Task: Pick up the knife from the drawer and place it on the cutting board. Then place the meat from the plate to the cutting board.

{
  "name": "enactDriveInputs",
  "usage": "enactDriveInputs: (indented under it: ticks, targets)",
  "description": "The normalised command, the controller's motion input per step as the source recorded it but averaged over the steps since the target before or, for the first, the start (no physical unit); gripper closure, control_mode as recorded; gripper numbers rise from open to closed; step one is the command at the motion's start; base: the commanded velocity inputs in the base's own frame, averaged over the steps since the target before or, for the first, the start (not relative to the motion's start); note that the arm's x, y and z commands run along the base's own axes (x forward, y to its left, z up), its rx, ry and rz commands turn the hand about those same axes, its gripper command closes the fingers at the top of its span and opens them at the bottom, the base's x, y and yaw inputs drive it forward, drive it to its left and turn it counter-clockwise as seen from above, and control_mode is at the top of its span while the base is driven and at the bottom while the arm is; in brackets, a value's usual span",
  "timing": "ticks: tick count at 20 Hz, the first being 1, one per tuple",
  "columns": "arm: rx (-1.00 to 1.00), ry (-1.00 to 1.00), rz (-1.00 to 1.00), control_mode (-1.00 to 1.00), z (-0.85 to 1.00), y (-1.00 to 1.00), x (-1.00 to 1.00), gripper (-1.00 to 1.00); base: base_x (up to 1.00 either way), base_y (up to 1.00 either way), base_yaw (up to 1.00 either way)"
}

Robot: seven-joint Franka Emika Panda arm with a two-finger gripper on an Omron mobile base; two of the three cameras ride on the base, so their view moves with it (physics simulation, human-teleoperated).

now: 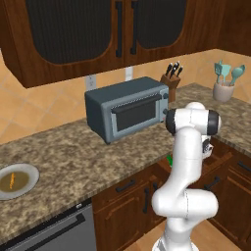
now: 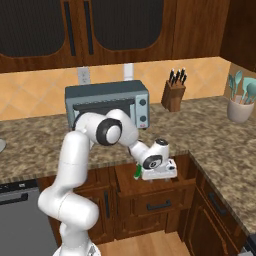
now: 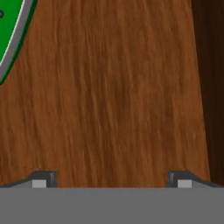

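Hand (image 2: 161, 173) spread wide and empty, low inside the open drawer (image 2: 155, 186), with the knife (image 3: 12, 35) lying on the drawer floor off to one side of the fingers: shift sideways until the green handle sits between both fingertips, then close.

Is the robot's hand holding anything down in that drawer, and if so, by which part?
Nothing is held. The hand is open over the drawer floor, fingertips wide apart with bare wood between them; the knife lies off to one side.
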Motion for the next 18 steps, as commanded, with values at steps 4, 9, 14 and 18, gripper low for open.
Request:
enactDriveInputs:
  ticks: [4,9,14,18]
  targets:
    - [0.00,0.02,0.00,-1.00,-0.37,-0.13,0.11,-1.00,0.00,0.00,0.00]
    - [-0.10,0.00,0.09,-1.00,-0.21,-0.12,-0.13,-1.00,0.00,0.00,0.00]
    - [-0.09,0.00,0.19,-1.00,-0.27,-0.38,-0.79,-1.00,0.00,0.00,0.00]
    - [0.00,0.00,0.17,-1.00,-0.19,-0.51,-0.88,-1.00,0.00,0.00,0.00]
